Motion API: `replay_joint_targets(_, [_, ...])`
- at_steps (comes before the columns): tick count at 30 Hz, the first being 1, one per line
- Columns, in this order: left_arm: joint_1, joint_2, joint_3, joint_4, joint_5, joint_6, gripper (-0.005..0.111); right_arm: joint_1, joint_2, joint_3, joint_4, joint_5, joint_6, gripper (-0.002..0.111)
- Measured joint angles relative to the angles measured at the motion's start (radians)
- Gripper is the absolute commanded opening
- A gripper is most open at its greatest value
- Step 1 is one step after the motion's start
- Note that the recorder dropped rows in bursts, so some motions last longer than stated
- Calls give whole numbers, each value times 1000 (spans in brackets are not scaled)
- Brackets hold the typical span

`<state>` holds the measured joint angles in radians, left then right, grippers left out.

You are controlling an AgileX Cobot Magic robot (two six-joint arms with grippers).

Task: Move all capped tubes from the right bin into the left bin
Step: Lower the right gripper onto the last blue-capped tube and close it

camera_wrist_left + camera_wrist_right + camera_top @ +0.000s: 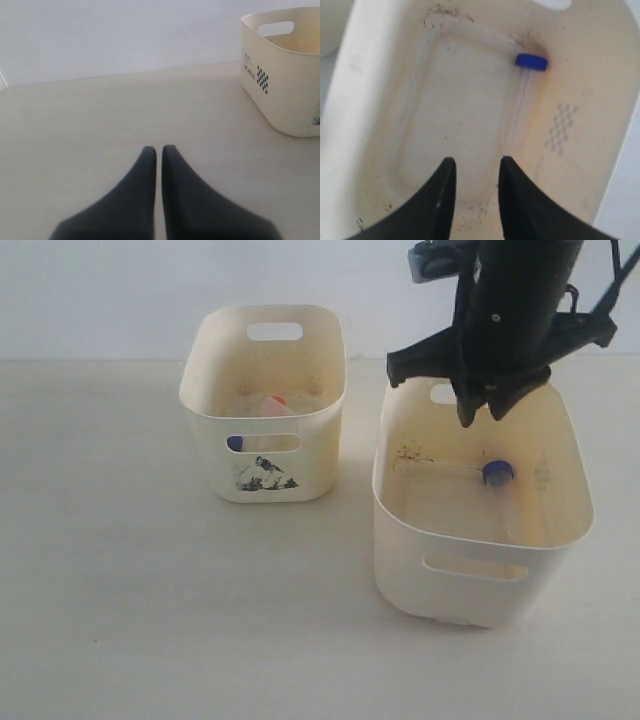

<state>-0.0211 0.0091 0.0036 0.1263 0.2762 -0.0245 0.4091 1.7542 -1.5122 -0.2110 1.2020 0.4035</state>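
The right bin (480,570) holds one clear tube with a dark-blue cap (497,472), lying along the floor by the wall; its cap (531,61) shows in the right wrist view. My right gripper (484,412) hangs over the back of this bin, open (477,165), nothing between its fingers. The left bin (264,480), with its picture sticker, holds an orange-red capped tube (270,403), and a blue cap (235,443) shows through its front slot. My left gripper (159,150) is shut over bare table, beside the left bin (285,75).
Both bins stand on a pale tabletop (130,590) with a white wall (100,290) behind. The right bin's floor (460,110) is dirty with dark specks, and a dotted diamond mark (561,127) sits on its inner wall.
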Motion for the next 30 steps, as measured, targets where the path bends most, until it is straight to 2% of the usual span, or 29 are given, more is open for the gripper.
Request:
replay_joint_targets(5, [0, 0, 0, 0, 0, 0, 4, 48, 94, -132, -102, 11, 49, 28])
replay_joint_targets(9, [0, 0, 0, 0, 0, 0, 4, 48, 162, -132, -172, 14, 110, 28])
replay_joint_targets(13, [0, 0, 0, 0, 0, 0, 4, 46, 191, -47, -179, 16, 131, 28])
replay_joint_targets(17, [0, 0, 0, 0, 0, 0, 4, 0, 196, 24, -100, 18, 147, 28])
replay_joint_targets(30, [0, 0, 0, 0, 0, 0, 4, -2, 198, 36, -83, 18, 139, 28])
